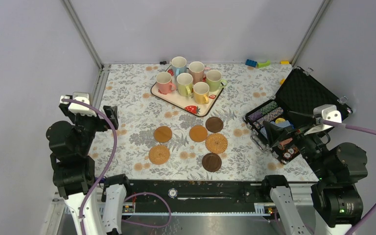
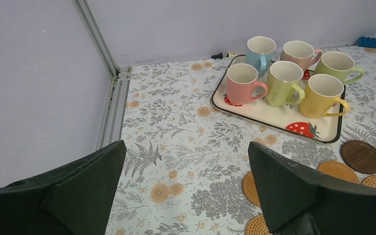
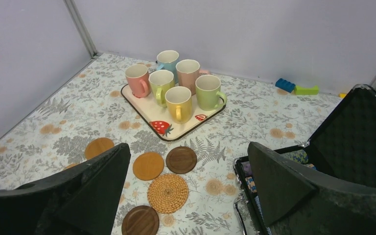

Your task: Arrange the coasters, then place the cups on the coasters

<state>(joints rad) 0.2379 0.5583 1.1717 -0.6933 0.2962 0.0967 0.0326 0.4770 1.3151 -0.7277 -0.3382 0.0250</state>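
From above, the floral desk (image 1: 127, 98) carries a strawberry-print tray (image 1: 178, 100) near the far edge; all six cups (image 1: 184, 83) stand upright on it, packed close, handles mostly to the right. The six coasters (image 1: 198, 133) lie flat on the desk nearer the arms, none under a cup; two tan ones and a dark brown one sit just below the tray, a woven one beside them, another woven one to the left, and a second dark brown one nearest the arms. The left pincer (image 1: 110, 116) hangs at the desk's left side, well apart from the coasters; the right pincer (image 1: 270, 131) hangs by an open black case (image 1: 298, 95) of poker chips; toy bricks (image 1: 257, 63) lie at the back wall.

From the left wrist, the left pincer is released, its fingers spread wide with only desk between them; the tray of cups sits ahead to the right, and coasters show at the lower right.

From the right wrist, the right pincer is likewise released and grasps nothing; the cups on the tray lie ahead, the coasters between the fingers, the case at right.
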